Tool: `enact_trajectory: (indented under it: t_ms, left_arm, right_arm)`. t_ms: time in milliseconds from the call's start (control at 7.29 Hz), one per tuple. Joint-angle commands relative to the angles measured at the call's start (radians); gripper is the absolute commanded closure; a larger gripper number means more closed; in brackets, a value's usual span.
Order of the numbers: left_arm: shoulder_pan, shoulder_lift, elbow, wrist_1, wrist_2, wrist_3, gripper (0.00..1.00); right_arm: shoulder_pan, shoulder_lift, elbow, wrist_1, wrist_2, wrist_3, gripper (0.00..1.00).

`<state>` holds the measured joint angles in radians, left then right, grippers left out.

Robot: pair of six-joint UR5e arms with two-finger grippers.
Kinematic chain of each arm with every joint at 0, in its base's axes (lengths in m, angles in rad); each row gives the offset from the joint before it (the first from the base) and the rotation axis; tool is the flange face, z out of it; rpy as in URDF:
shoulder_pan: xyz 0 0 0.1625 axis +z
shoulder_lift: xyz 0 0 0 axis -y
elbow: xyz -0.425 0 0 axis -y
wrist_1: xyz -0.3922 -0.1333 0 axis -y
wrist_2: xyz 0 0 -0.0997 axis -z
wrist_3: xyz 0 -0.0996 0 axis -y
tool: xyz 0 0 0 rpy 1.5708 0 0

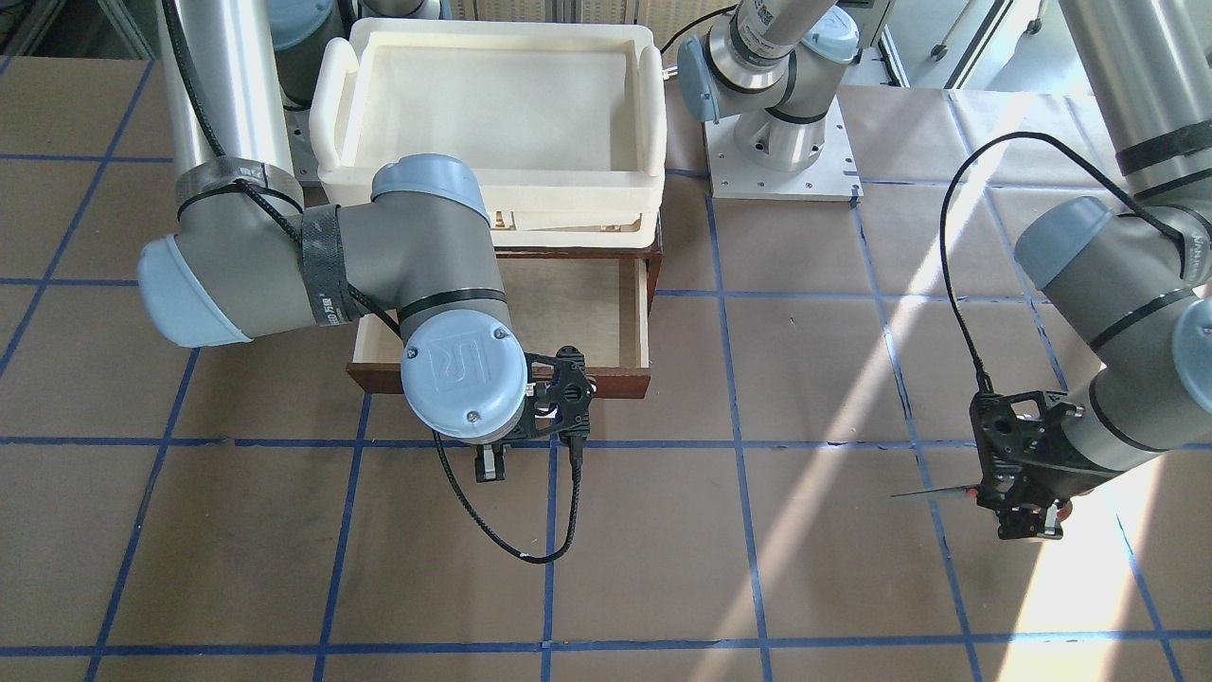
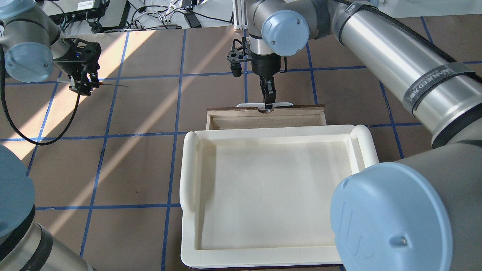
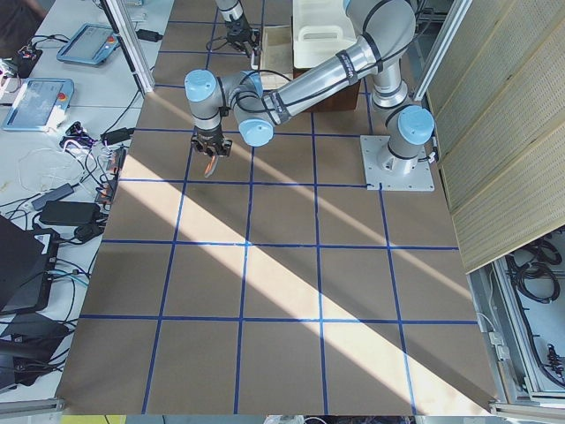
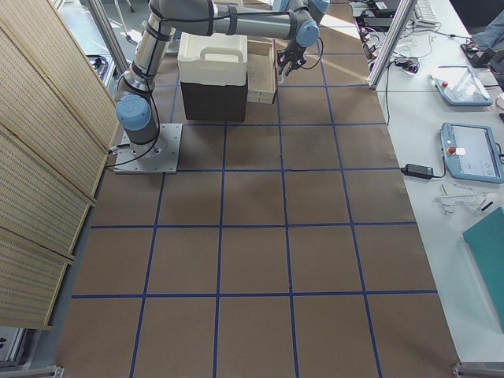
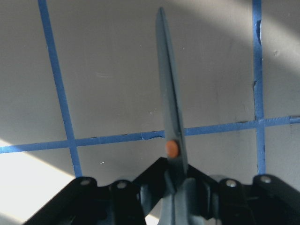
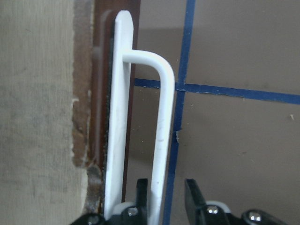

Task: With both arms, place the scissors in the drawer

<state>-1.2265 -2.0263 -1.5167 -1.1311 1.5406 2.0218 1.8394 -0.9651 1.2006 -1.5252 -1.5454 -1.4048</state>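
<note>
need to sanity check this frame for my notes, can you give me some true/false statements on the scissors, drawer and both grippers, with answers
1. The left gripper holds the scissors. True.
2. The scissors lie inside the drawer. False: they are in the left gripper above the table, well off to one side of the drawer.
3. The drawer stands open, with its pale interior showing. True.
4. The right gripper hovers over the cream tray. False: it is at the drawer's white handle, with a finger on each side of the bar and a gap on one side.
5. The scissor blades are closed together. True.
</note>
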Motion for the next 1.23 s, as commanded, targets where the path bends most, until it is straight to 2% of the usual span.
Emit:
enact_trajectory:
  t_ms: [0, 274, 411, 548, 685, 1097]
  left_arm:
    - [0.001, 0.000, 0.001, -0.001, 0.000, 0.000, 1.00]
    - [0.001, 0.000, 0.001, 0.001, -0.002, 0.000, 1.00]
    - [-0.001, 0.000, 0.000, -0.001, -0.004, -0.002, 1.00]
    - [-0.001, 0.003, 0.000, -0.001, -0.010, -0.003, 1.00]
    - [-0.023, 0.018, 0.000, -0.009, -0.014, -0.020, 1.00]
    - [-0.129, 0.064, 0.001, -0.051, -0.019, -0.129, 1.00]
  right_arm:
    - [0.000, 0.005, -0.019, -0.077, -0.027, 0.001, 0.61]
    - [0.000, 0.011, -0.019, -0.153, -0.035, -0.003, 0.57]
    - [0.000, 0.011, -0.013, -0.154, -0.036, 0.000, 0.52]
    - [0.000, 0.008, -0.010, -0.151, -0.048, 0.007, 0.01]
    - [0.003, -0.003, -0.010, -0.141, -0.094, 0.004, 0.00]
    - [-0.049, -0.146, 0.037, -0.131, -0.108, 0.013, 0.00]
